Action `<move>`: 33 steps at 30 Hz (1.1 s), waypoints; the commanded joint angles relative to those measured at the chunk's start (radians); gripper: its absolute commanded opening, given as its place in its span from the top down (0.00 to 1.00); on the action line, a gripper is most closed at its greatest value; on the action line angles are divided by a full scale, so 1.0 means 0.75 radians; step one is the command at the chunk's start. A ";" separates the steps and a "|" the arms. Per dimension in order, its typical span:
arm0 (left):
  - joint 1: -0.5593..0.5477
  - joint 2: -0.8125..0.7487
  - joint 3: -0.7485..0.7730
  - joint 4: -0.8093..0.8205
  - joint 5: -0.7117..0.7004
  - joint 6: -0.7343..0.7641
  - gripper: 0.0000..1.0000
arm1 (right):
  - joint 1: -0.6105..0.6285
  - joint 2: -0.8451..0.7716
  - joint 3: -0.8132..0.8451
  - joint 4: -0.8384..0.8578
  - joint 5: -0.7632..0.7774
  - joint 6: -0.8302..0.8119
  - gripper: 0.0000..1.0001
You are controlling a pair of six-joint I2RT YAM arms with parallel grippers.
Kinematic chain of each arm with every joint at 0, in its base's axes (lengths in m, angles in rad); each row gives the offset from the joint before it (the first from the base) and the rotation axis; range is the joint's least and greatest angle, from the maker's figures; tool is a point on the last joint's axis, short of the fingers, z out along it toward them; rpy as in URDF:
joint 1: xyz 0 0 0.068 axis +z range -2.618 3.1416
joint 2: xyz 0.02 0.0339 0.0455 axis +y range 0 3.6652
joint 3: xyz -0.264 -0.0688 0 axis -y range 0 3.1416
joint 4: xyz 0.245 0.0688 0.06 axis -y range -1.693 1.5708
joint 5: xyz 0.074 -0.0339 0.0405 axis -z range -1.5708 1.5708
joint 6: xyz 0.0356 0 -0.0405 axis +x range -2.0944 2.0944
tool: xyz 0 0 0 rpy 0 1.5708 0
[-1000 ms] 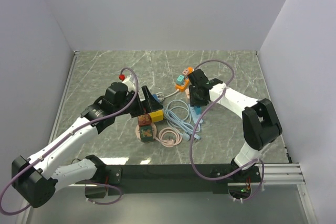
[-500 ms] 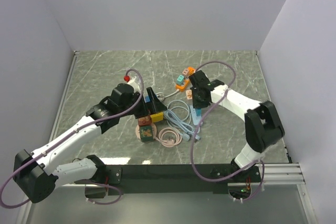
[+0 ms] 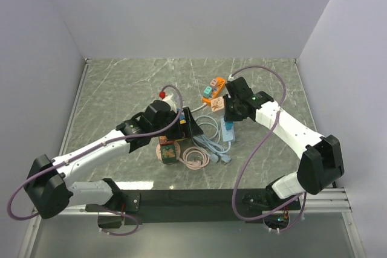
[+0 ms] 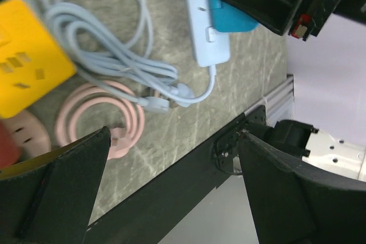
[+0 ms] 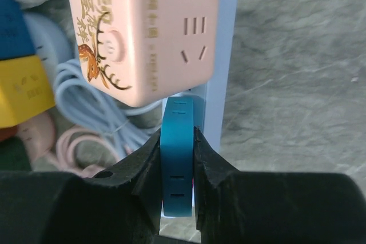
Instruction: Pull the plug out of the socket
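The green marbled bench (image 3: 121, 83) carries a tangle of sockets and cables around its middle. The left arm (image 3: 97, 149) reaches in from the near left corner, and the right arm (image 3: 290, 128) reaches in from the near right corner. A pale blue power strip (image 4: 203, 32) is raised off the bench just right of the middle, with its coiled pale blue cable (image 4: 123, 72) beside it. A pink cable coil (image 4: 134, 121) sits closer to the near edge. A pink cube socket (image 5: 143, 38) with a deer print rests against the strip's far end, and a yellow cube socket (image 4: 28, 61) stands on the left-edge side of the coils. The blue plug (image 5: 177, 170) stands on the strip's face; whether its pins are seated cannot be told. The right gripper (image 5: 177, 138) is clamped on this plug, a finger on each broad side. The left gripper (image 4: 174, 141) hangs over the cables with its jaws spread wide, holding nothing
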 commanded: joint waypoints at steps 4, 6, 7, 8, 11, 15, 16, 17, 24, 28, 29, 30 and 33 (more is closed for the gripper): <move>-0.129 0.111 -0.018 0.309 0.001 -0.001 0.01 | -0.003 -0.061 0.120 -0.043 -0.304 0.139 1.00; -0.158 0.139 -0.038 0.393 -0.015 -0.007 0.01 | -0.003 -0.082 0.112 -0.041 -0.354 0.182 1.00; -0.160 0.172 -0.042 0.408 -0.018 -0.009 0.01 | -0.003 -0.086 0.106 -0.045 -0.370 0.188 1.00; -0.162 0.193 -0.042 0.416 -0.022 -0.013 0.01 | -0.005 -0.084 0.099 -0.053 -0.379 0.190 1.00; -0.175 0.266 -0.026 0.412 -0.024 -0.022 0.01 | -0.003 -0.059 0.087 -0.104 -0.319 0.166 1.00; -0.189 0.319 -0.024 0.408 -0.040 -0.028 0.01 | -0.011 -0.043 0.026 -0.064 -0.431 0.147 1.00; -0.193 0.336 -0.030 0.420 -0.034 -0.032 0.01 | -0.015 -0.049 0.008 -0.003 -0.476 0.157 1.00; -0.193 0.340 -0.034 0.424 -0.034 -0.036 0.00 | -0.023 -0.067 -0.037 0.030 -0.523 0.174 1.00; -0.197 0.307 -0.156 0.557 -0.026 -0.099 0.01 | -0.164 -0.190 -0.205 0.368 -0.934 0.398 1.00; -0.197 0.218 -0.214 0.600 -0.048 -0.112 0.00 | -0.275 -0.235 -0.316 0.576 -1.121 0.531 1.00; -0.197 0.199 -0.220 0.598 -0.052 -0.114 0.00 | -0.303 -0.241 -0.344 0.599 -1.178 0.548 1.00; -0.197 0.185 -0.232 0.584 -0.071 -0.116 0.00 | -0.314 -0.239 -0.355 0.617 -1.199 0.570 1.00; -0.197 0.121 -0.251 0.588 -0.095 -0.124 0.00 | -0.338 -0.237 -0.391 0.677 -1.268 0.613 1.00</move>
